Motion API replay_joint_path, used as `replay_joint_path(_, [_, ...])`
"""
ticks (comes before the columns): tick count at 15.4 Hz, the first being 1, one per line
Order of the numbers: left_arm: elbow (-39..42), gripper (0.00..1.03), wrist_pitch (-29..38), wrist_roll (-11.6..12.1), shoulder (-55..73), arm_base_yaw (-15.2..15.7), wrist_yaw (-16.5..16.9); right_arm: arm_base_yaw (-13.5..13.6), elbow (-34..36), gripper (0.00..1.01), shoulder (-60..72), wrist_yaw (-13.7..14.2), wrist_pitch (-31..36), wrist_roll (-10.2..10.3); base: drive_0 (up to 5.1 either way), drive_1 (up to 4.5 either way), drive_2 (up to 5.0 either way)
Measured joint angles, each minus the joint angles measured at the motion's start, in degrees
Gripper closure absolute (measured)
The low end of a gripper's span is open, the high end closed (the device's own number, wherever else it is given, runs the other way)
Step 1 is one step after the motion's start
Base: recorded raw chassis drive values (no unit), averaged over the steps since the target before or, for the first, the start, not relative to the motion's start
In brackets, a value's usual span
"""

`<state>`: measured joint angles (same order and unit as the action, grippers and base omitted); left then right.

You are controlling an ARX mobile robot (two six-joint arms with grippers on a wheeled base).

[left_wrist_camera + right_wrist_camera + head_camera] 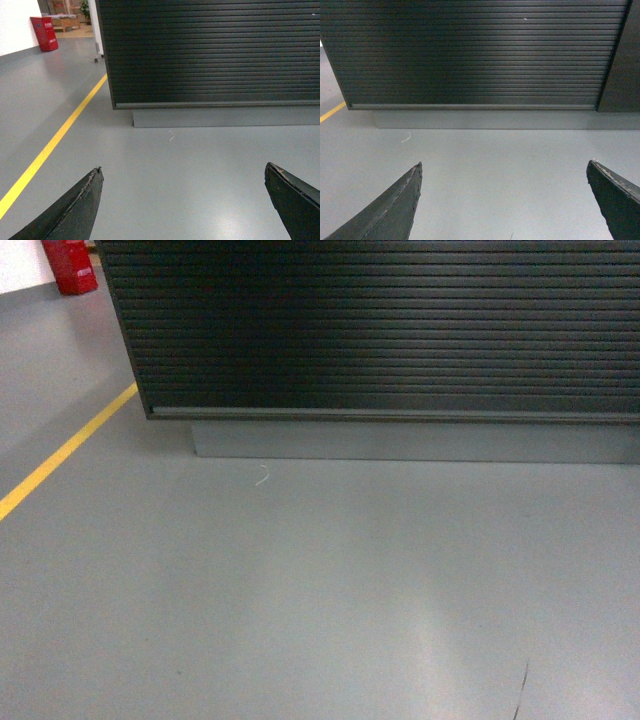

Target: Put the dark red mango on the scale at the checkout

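The checkout point(380, 325) fills the top of the head view as a black counter with a horizontally ribbed front panel; its top is out of view. The same ribbed front of the checkout point(210, 50) faces the left wrist camera, and the checkout point(475, 50) spans the right wrist view too. The dark red mango and the scale are out of view. My left gripper point(183, 170) is open over bare grey floor, nothing between its fingers. My right gripper point(504, 167) is open as well, holding nothing. Neither gripper shows in the head view.
Under the counter runs a grey plinth point(400, 440). A yellow floor line point(60, 455) slants along the left. A red box point(70, 265) stands at the far left by the wall. A small white scrap point(262, 478) lies on the floor.
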<state>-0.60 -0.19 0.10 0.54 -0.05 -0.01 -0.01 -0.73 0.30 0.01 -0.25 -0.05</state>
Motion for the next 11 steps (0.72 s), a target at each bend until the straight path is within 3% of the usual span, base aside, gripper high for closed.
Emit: replay_joint_path(11, [0.0, 0.05, 0.0, 0.0, 0.0, 0.0, 0.0, 0.0, 0.0, 0.03, 0.0, 0.0, 0.0, 0.0, -0.1, 3.93, -4.1])
